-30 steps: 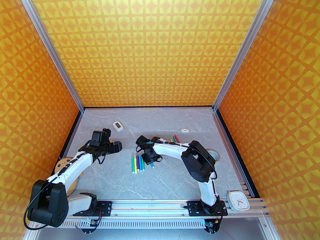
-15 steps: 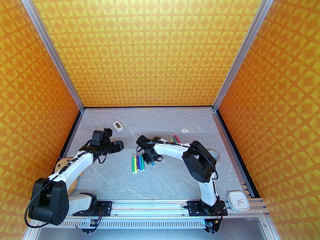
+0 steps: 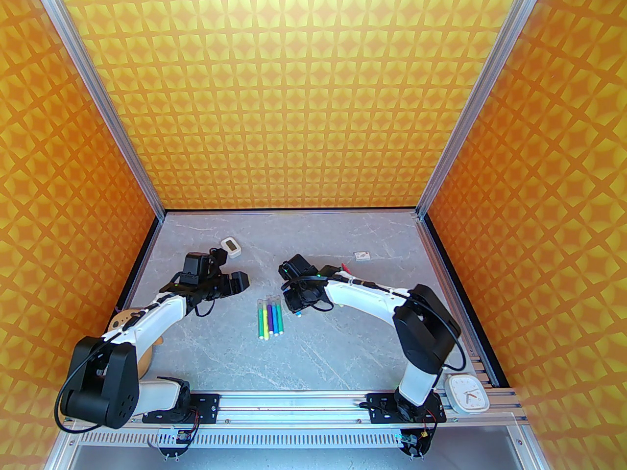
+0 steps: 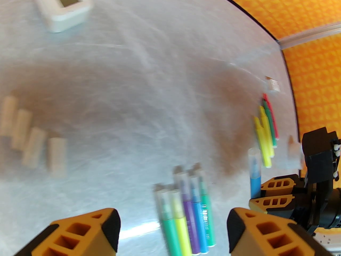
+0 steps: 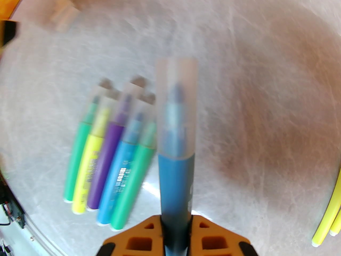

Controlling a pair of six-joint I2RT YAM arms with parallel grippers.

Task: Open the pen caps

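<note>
My right gripper (image 5: 175,239) is shut on the barrel of a blue pen (image 5: 175,180), held above the table with its translucent cap (image 5: 177,108) on and pointing away. In the top view that gripper (image 3: 297,306) hangs just right of a row of several capped pens (image 3: 269,318). Left of the row, my left gripper (image 3: 238,283) is open. Its orange fingers (image 4: 88,233) frame the row of pens (image 4: 186,217) with nothing between them, and the held blue pen (image 4: 254,177) is at the right. Several loose caps (image 4: 32,143) lie blurred at the left. More pens (image 4: 266,127), yellow, green and red, lie uncapped beyond.
A small white device with a screen (image 3: 230,246) sits at the back left, and a small white tile (image 3: 362,255) at the back right. A wooden disc (image 3: 128,321) lies under the left arm. A white clock (image 3: 467,392) rests on the right rail.
The right gripper has risen and shifted right with the blue pen, its elbow swinging out to the right. The left gripper has moved right, toward the pens.
</note>
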